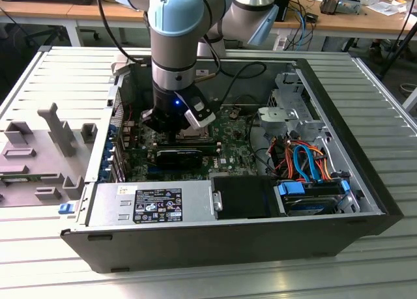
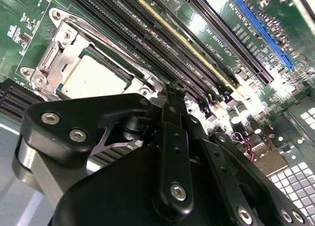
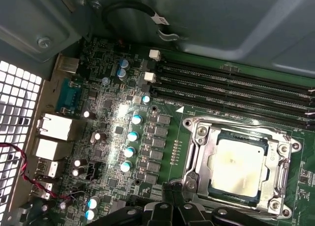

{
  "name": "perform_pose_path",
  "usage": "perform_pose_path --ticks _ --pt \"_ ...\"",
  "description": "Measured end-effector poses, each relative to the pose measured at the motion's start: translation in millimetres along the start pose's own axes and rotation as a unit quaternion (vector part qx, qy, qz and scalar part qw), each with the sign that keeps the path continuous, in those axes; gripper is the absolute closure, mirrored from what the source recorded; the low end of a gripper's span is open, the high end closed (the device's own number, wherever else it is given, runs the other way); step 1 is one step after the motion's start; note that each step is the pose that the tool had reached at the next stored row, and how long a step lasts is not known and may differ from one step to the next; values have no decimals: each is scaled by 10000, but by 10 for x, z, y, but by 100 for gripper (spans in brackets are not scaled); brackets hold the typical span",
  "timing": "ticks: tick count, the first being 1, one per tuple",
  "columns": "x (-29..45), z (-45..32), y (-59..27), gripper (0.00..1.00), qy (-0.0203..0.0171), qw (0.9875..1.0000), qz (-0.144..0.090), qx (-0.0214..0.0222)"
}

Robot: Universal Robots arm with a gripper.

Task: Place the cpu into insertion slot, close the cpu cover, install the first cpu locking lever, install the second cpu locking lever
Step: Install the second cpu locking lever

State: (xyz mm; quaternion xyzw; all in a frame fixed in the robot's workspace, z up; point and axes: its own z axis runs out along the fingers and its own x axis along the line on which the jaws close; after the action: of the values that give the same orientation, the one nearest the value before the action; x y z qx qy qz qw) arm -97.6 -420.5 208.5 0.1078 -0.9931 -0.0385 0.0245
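The cpu (image 3: 239,164) (image 2: 93,78), a dull silver square, lies flat in the insertion slot (image 3: 268,146) on the green motherboard. The silver cpu cover (image 3: 198,154) (image 2: 55,58) lies flat around it, framing the chip through its cut-out. My gripper (image 2: 170,90) (image 3: 173,189) hangs low at one edge of the socket, beside the cover's rim, its black fingers drawn together to a narrow tip. I cannot tell whether the tip touches a locking lever. In the exterior view my gripper (image 1: 171,133) reaches down into the open computer case, over the board's middle.
Long black memory slots (image 3: 231,88) (image 2: 197,73) run right beside the socket. Capacitors (image 3: 133,135) and rear ports (image 3: 51,125) stand on its other side. The case holds a power supply (image 1: 153,204), a drive cage (image 1: 293,113) and coloured cables (image 1: 306,162). Grey fixtures (image 1: 58,133) stand outside it.
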Motion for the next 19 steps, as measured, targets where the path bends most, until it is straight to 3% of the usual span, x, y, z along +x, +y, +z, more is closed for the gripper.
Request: perform_pose_path --ticks 8,19 --pt "-1 -19 7 89 0 10000 -2 0" --pt "-9 -311 26 89 6 10000 -1 -2"
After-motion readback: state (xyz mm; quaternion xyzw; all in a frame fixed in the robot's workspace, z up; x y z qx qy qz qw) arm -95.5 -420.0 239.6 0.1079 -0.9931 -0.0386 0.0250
